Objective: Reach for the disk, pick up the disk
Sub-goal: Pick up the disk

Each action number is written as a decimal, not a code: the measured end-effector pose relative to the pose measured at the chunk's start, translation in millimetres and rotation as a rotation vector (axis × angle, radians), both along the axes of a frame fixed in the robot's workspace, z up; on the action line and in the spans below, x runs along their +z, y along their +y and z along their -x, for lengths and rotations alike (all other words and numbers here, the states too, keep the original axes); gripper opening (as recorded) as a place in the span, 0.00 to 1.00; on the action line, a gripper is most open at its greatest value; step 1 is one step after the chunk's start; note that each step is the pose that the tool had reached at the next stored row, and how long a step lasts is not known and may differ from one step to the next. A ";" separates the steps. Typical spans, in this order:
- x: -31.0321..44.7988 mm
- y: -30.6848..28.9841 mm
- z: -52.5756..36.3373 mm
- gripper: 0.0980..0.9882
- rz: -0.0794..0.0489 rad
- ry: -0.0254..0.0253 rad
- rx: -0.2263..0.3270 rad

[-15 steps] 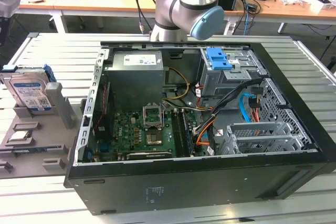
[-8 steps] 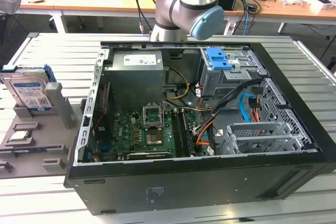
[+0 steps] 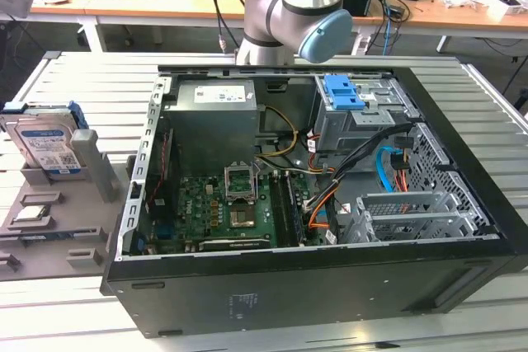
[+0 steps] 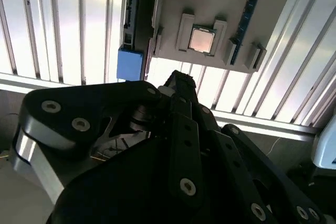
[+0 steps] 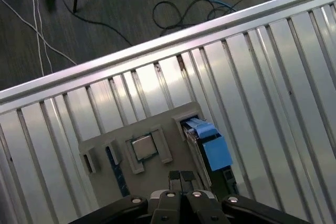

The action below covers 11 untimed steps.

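The disk (image 3: 48,143) stands on edge in a grey holder tray (image 3: 49,224) on the exterior view's left, beside the open computer case; it is silver-grey with a white-and-blue label and blue side rails. In the first wrist view I see the disk (image 5: 210,148) edge-on from above, its blue rail uppermost. My gripper (image 5: 181,178) hovers well above the tray, still well away from the disk, with its fingers together and nothing between them. In the second wrist view the disk's blue rail (image 4: 130,64) lies beyond the gripper's tip (image 4: 177,80).
A small square silver processor chip (image 5: 144,147) sits in a slot of the tray next to the disk. The open black computer case (image 3: 313,179) covers the middle of the slatted metal table (image 3: 74,88). Cables lie on the floor past the table edge (image 5: 157,51).
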<state>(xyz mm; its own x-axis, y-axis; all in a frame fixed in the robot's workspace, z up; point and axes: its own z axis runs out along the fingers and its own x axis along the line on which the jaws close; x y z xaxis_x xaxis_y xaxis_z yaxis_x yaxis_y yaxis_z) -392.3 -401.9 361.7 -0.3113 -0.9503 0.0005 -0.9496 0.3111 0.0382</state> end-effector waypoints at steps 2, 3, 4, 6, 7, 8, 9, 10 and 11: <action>0.0 0.0 0.0 0.01 0.000 -0.0001 0.028; 0.0 0.0 0.0 0.01 0.000 0.0000 0.040; 0.0 0.0 0.0 0.01 0.000 0.0000 0.053; 0.0 0.0 0.0 0.01 0.000 0.0000 0.070; 0.0 0.0 0.0 0.01 0.000 0.0000 0.078; 0.0 0.0 0.0 0.01 0.000 0.0000 0.089; 0.0 0.0 0.0 0.01 0.000 0.0000 0.098; 0.0 0.0 0.0 0.01 0.000 0.0000 0.109; 0.0 0.0 0.0 0.01 0.000 0.0000 0.118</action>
<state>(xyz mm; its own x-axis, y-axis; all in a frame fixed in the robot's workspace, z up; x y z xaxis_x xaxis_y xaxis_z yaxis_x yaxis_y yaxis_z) -392.3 -401.9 361.7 -0.1975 -0.9803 0.0005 -0.9796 0.1973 0.0382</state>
